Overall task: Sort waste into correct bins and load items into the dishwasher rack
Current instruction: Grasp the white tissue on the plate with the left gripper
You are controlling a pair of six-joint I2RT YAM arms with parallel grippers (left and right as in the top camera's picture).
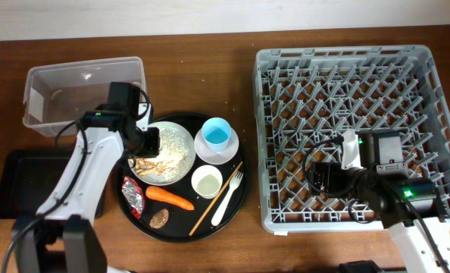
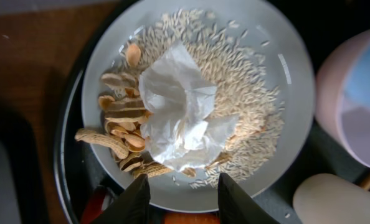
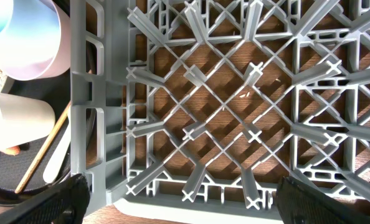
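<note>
The left gripper (image 1: 151,142) hangs over the left edge of the white plate (image 1: 176,155), which lies on the far left part of the round black tray (image 1: 181,221) in the middle of the table (image 1: 232,30). In the left wrist view its two fingers (image 2: 132,202) are spread apart and hold nothing. The crumpled white paper wad (image 2: 179,106) lies on the plate just beyond their tips, in line with the gap between them. Beige scraps (image 2: 119,124) are heaped against the left side of the wad, and small pale grains (image 2: 241,81) are scattered over the rest of the plate.

To the right of the plate, the light blue cup (image 1: 217,134) sits inside the white bowl (image 1: 202,152). The small white cup (image 1: 207,181) stands just near of the bowl. The wooden chopstick (image 1: 204,216) and the white fork (image 1: 226,199) lie slanted side by side on the right part of the round tray. The carrot piece (image 1: 170,198) lies near of the plate, with a red wrapper (image 1: 133,193) to its left and a brown oval bit (image 1: 160,218) nearer still.

The clear tub (image 1: 85,72) stands at the far left. The black rectangular tray (image 1: 20,182) lies near of it, at the left edge.

The grey rack (image 1: 346,61) fills the right side of the table. The right gripper (image 1: 316,178) hovers over its near left part with its fingers wide apart and nothing between them. In the right wrist view each fingertip sits at a bottom corner, above the rack's near edge.
</note>
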